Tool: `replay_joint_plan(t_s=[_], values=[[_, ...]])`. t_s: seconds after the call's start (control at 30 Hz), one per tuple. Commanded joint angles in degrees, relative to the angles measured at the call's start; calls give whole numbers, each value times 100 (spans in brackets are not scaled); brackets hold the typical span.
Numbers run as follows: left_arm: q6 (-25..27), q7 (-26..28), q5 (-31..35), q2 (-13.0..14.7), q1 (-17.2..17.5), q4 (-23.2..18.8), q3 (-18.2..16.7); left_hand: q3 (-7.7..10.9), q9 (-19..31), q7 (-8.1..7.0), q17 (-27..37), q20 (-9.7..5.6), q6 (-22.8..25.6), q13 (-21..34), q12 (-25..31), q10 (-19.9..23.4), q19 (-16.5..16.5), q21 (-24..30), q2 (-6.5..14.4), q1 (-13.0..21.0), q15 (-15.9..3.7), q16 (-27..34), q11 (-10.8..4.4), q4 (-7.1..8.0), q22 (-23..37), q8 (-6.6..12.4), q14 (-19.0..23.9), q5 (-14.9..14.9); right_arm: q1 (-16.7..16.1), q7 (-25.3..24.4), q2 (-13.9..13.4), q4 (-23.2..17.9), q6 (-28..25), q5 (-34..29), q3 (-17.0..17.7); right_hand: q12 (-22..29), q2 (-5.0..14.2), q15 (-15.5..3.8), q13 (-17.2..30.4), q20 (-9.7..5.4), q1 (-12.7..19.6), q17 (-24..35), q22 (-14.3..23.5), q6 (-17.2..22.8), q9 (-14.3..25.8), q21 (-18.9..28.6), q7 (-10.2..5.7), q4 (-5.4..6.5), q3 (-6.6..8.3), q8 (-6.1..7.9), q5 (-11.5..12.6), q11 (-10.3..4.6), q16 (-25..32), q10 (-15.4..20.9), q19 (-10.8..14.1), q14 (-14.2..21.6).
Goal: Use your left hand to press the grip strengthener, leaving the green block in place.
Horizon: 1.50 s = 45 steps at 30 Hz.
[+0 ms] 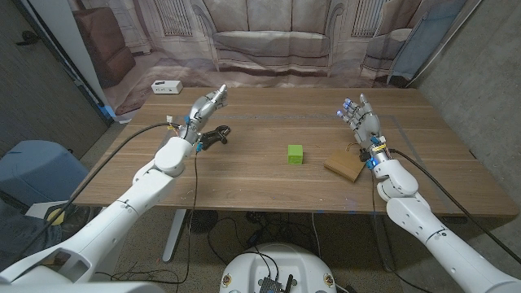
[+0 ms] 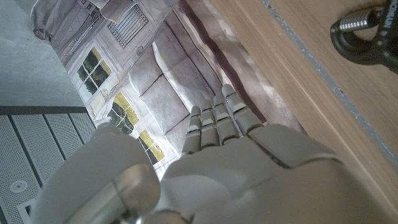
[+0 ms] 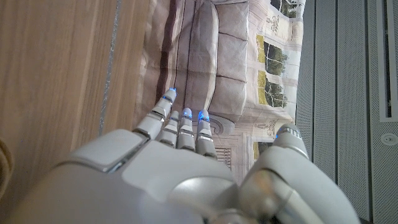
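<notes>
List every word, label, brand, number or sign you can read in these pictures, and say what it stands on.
No text can be read in any view.
White box at the table's far left edge: dark marks on its face, too small to read.
Green block, grip strengthener, wooden board: no markings visible.

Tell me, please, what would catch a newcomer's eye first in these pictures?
The bright green block stands out alone near the middle of the wooden table. On either side the robot's two pale hands are raised with fingers extended and holding nothing: the left hand just above the black grip strengthener, the right hand near a brown wooden board. Behind the table hangs a backdrop printed with a sofa.
</notes>
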Motion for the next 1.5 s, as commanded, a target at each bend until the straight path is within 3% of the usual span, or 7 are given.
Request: replay_joint_plan(t_s=[0.03, 0.37, 0.7, 0.9, 1.17, 1.27, 1.5], values=[[83, -324, -428, -118, -26, -43, 109, -42, 12, -29, 4, 6, -54, 11, -32, -84, -77, -45, -11, -58, 24, -28, -16, 1, 12, -6, -76, 47, 80, -43, -379, -152, -312, -300, -33, 20, -15, -52, 21, -59, 6, 10, 8, -13, 7, -7, -27, -30, -39, -14, -10, -15, 0, 43, 16, -8], [200, -306, -503, -123, -25, -82, 117, -70, 10, -28, 2, -12, -82, 3, -14, -98, -74, -65, -24, -96, 34, -9, 23, -5, 13, 3, -87, 46, 74, -229, -634, -272, -381, -773, -95, 4, -20, -40, 18, -52, -4, 9, 8, -37, 6, -23, -38, -26, -48, -28, -9, -19, -15, 17, -23, -38], [106, -313, -548, -218, -32, 1, 148, -109, 7, -80, -3, -144, -127, -13, 30, -69, -68, -103, -37, -145, -49, 14, -69, -25, 12, 21, -110, 48, 205, -234, -608, -114, -287, -987, -206, -61, -18, -22, 15, -35, -17, 9, 8, -83, 2, -77, -68, -18, -62, -51, -5, -34, -75, -156, -195, -206], [165, -360, -529, -153, -29, -22, 171, -145, 4, -137, -8, -90, -288, -31, -16, -305, -289, -242, -30, -188, -40, -28, -80, -53, 12, -1, -348, 56, 253, -312, -609, -135, -420, -1046, -266, -78, -25, -19, 14, -57, -38, 12, 9, -81, -1, -101, -92, -9, -76, -52, -5, -36, -104, -237, -310, -315], [132, -432, -526, -107, -32, 27, 178, -175, 1, -192, -12, -150, -497, -44, -36, -511, -421, -327, -23, -219, -5, -34, -78, -75, 11, -26, -528, 62, 283, -386, -589, -158, -502, -1102, -330, -123, -68, -128, -3, -164, -89, 4, 11, -727, -19, -112, -216, 2, -128, -187, 5, -258, -134, -517, -579, -549], [97, -450, -524, -127, -51, 64, 189, -186, -1, -189, -13, -175, -575, -49, -34, -555, -484, -360, -25, -229, -19, -33, -121, -83, 11, -31, -580, 63, 261, -346, -586, -162, -515, -1035, -336, -139, -66, -129, -9, -172, -100, -3, 11, -902, -25, -115, -223, 4, -139, -182, 10, -220, -153, -711, -752, -724], [43, -527, -538, -189, -118, 172, 239, -196, -2, -188, -14, -196, -590, -53, -28, -589, -534, -384, -25, -236, -40, -36, -138, -91, 11, -14, -640, 64, 189, -433, -543, -177, -464, -1010, -312, -129, -69, -131, -11, -173, -101, -7, 10, -977, -27, -106, -218, 2, -145, -175, 12, -217, -143, -766, -801, -763]])
